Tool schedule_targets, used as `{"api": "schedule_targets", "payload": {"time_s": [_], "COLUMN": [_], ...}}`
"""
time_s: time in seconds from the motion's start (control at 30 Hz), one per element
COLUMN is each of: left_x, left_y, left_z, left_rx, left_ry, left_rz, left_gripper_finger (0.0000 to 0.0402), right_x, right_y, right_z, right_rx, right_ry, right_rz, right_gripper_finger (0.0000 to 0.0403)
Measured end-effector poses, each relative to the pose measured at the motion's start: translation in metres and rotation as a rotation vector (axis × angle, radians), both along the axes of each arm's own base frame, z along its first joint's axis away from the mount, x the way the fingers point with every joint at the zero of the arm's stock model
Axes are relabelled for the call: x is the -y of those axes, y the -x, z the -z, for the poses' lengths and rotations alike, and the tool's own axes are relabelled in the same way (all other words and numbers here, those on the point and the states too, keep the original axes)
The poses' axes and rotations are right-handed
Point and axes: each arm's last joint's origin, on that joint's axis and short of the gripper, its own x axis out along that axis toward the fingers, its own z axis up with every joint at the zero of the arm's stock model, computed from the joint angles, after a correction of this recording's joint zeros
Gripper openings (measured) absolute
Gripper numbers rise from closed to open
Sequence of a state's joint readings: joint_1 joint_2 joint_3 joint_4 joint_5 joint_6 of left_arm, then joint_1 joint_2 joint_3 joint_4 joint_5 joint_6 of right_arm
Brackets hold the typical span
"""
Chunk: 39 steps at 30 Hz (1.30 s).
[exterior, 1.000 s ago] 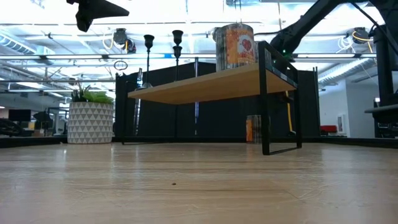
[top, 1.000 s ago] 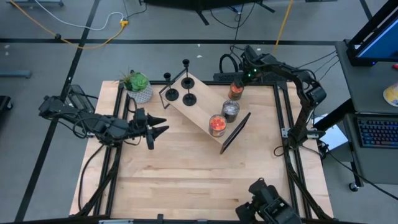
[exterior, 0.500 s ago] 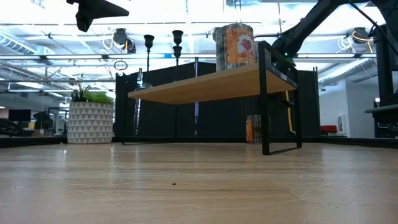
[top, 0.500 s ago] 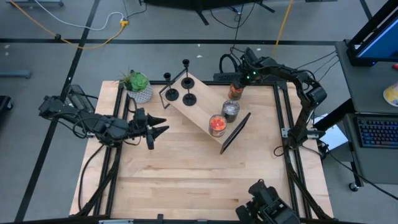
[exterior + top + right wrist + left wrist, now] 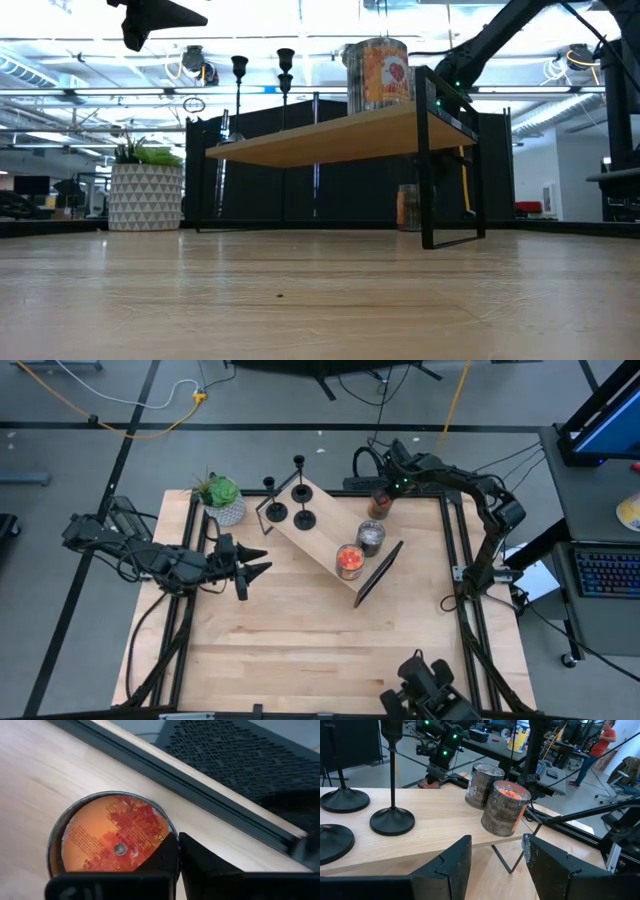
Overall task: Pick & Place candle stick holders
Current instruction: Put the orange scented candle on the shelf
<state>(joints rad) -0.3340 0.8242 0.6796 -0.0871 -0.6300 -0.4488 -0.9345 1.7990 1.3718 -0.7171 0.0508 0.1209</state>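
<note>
— What do we see, biggest first?

— The table [image 5: 300, 650], then the wooden shelf [image 5: 330, 535] on it. We find the three candle stick holders [image 5: 290, 510] upright at the shelf's plant-pot [image 5: 224, 508] end.

— And our claws?

— Our left gripper [image 5: 258, 564] hovers beside the shelf, fingers spread. Our right gripper [image 5: 383, 490] sits above the orange jar candle [image 5: 115, 840] by the table's far edge, fingers pressed together.

Potted plant [image 5: 222, 498] beside a raised wooden shelf [image 5: 325, 537] with two jar candles [image 5: 360, 549]; another [image 5: 379, 506] on the table.
</note>
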Motion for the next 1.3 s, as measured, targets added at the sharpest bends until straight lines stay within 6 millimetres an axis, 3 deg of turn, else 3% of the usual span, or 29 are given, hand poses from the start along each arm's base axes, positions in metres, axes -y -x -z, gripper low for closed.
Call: {"api": "schedule_targets", "payload": {"time_s": [0.13, 0.37, 0.7, 0.87, 1.1, 1.3], "left_x": [0.000, 0.000, 0.000, 0.000, 0.000, 0.000], "left_y": [0.000, 0.000, 0.000, 0.000, 0.000, 0.000], "left_z": [0.000, 0.000, 0.002, 0.002, 0.002, 0.002], "left_rx": [-0.002, -0.009, -0.032, -0.032, -0.031, -0.030], "left_ry": [-0.007, -0.024, -0.030, -0.029, -0.029, -0.029], "left_rz": [0.001, 0.005, 0.005, 0.005, 0.004, 0.004], "left_gripper_finger": [0.0184, 0.0184, 0.0184, 0.0184, 0.0184, 0.0184], "right_x": [-0.007, -0.025, -0.075, -0.104, -0.139, -0.152], "right_y": [0.003, 0.015, 0.053, 0.064, 0.049, 0.014], "right_z": [-0.013, -0.055, -0.145, -0.192, -0.249, -0.265], "right_rx": [-0.007, 0.076, 0.300, 0.462, 0.614, 0.651], "right_ry": [0.029, 0.094, 0.315, 0.377, 0.423, 0.403], "right_rz": [0.003, 0.013, 0.066, 0.006, -0.174, -0.325], "right_gripper_finger": [0.0002, 0.0001, 0.0001, 0.0000, 0.0000, 0.0000]}}
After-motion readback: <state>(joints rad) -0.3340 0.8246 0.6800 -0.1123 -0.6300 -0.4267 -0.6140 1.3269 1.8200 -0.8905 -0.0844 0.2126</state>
